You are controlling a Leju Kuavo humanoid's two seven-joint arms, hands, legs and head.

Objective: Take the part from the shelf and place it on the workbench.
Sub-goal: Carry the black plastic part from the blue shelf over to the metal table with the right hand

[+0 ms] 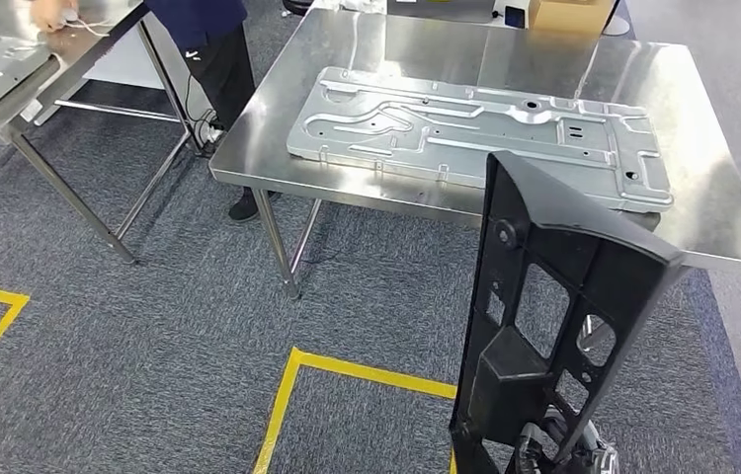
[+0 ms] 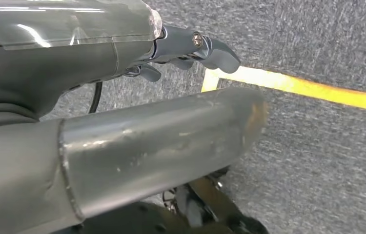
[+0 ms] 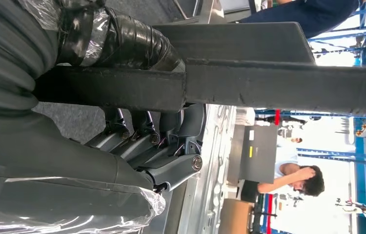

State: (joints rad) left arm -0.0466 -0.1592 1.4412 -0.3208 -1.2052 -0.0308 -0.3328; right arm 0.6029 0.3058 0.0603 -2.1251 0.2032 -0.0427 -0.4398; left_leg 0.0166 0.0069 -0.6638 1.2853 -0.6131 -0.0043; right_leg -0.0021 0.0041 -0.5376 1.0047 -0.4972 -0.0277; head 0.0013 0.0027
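Left hand [image 2: 191, 51]: I see blue-grey plastic fingers, with a bright silver screw at one finger's pivot.
Left thumb [image 2: 161, 146]: thick, dull grey, scuffed, browned at its tip.
Left wrist cover: grey, wrapped in clear glossy film; a black cable loops out beneath it.
Right hand [image 3: 156, 146]: dark grey fingers side by side, small screws at their pivots, one large silver screw toward 3 o'clock.
Right wrist cover: grey and ribbed, under crinkled clear film, with black tape wound over it.
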